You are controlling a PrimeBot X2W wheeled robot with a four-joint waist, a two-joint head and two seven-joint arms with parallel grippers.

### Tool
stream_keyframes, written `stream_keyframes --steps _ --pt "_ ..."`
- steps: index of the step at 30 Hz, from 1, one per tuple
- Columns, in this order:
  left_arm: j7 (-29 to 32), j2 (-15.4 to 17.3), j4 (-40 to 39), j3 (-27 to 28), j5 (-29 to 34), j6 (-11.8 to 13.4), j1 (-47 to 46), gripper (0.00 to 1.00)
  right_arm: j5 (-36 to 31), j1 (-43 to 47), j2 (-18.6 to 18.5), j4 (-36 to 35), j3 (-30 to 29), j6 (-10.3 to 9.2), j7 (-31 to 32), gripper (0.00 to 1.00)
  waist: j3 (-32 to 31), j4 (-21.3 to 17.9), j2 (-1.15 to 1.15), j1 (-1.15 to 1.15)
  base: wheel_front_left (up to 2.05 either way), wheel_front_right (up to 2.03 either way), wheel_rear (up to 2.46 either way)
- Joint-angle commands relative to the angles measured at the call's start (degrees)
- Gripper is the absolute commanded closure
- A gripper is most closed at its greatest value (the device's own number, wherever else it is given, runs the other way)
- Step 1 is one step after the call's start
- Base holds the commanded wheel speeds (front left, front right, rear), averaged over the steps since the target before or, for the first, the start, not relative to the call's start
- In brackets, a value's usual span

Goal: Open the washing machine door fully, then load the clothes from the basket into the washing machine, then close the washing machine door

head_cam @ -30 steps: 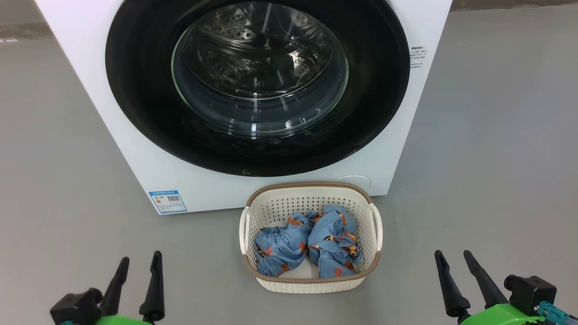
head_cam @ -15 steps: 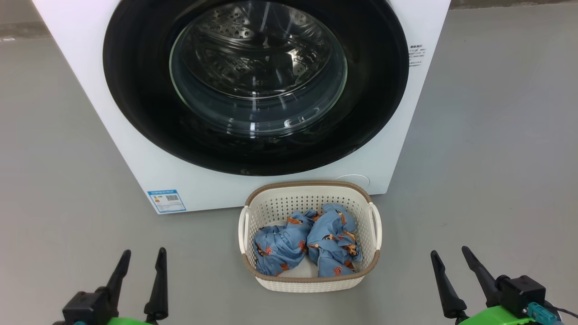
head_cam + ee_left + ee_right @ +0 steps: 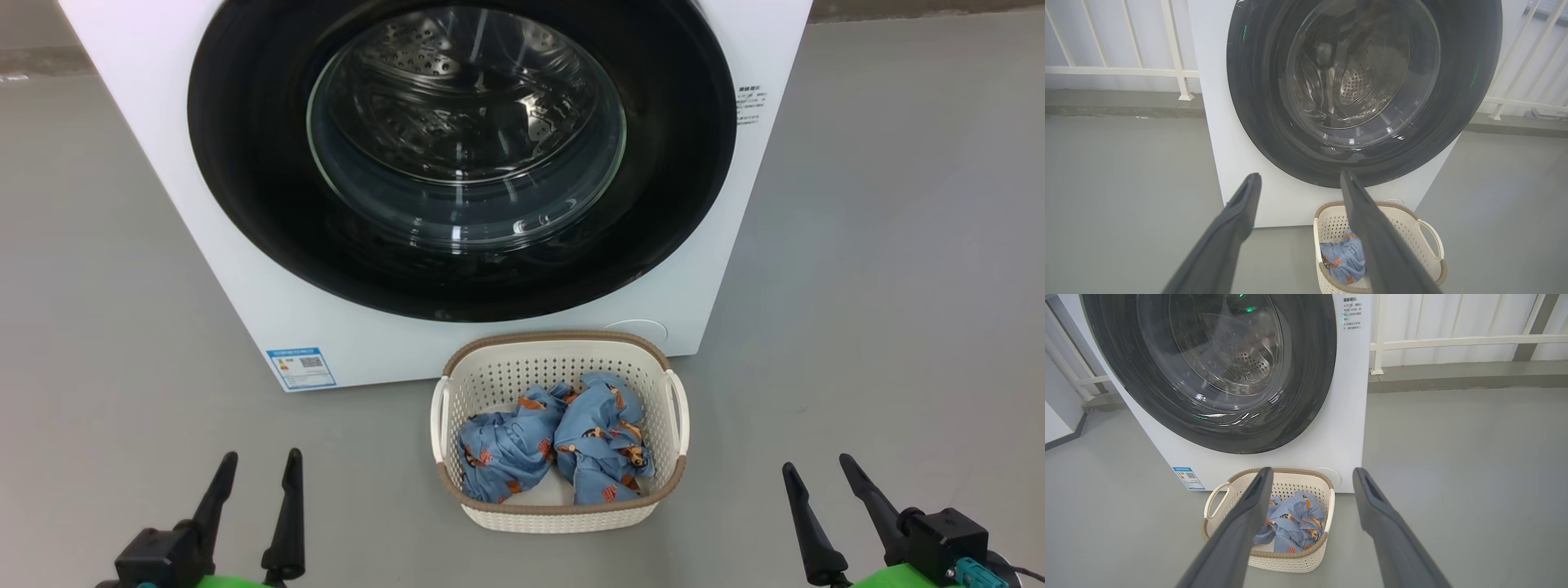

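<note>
Open floor (image 3: 106,327) flanks the basket (image 3: 559,336), close before the closed door (image 3: 261,188), while the left gripper (image 3: 260,455) and right gripper (image 3: 816,462) hover either side, spread wide, empty.

Top edge is cutting off the washing machine door (image 3: 245,204), and the lower-left blue label (image 3: 300,368) is looking unreadably tiny.
</note>
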Motion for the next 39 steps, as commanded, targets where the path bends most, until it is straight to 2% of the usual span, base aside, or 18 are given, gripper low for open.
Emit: stream_keyframes --steps 1,7,14,30,39 --pt "-0.5 1.3 -1.2 1.7 0.1 -0.1 -1.5 0.00 -0.3 -0.2 -0.4 -1.5 1.0 -0.06 -0.7 0.00 0.0 0.0 0.00 0.00 0.00 0.00 0.00" --pt "-0.5 1.5 -0.7 1.7 3.3 -0.1 -1.2 0.00 -0.2 -0.1 -0.5 -1.4 1.3 -0.06 -0.7 0.00 -0.4 -0.1 0.00 0.00 0.07 0.07 -0.14" --pt "-0.5 1.2 -0.4 1.4 3.7 -0.1 -0.9 0.00 0.0 0.0 -0.7 -1.2 1.7 -0.06 -0.7 0.00 -0.6 -0.3 0.00 0.00 0.54 0.54 -1.07" --pt "-0.5 1.0 -0.3 1.9 3.5 -0.1 -1.3 0.00 0.0 -0.1 -0.8 -1.4 1.6 -0.06 -0.7 0.00 -0.1 -0.5 0.00 0.00 1.16 1.16 -2.32" --pt "-0.5 0.7 -0.9 2.5 0.0 -0.1 -1.7 0.00 -0.1 -0.5 -0.6 -1.4 1.3 -0.06 -0.7 0.00 0.6 -0.6 0.00 0.00 0.94 0.93 -1.87"
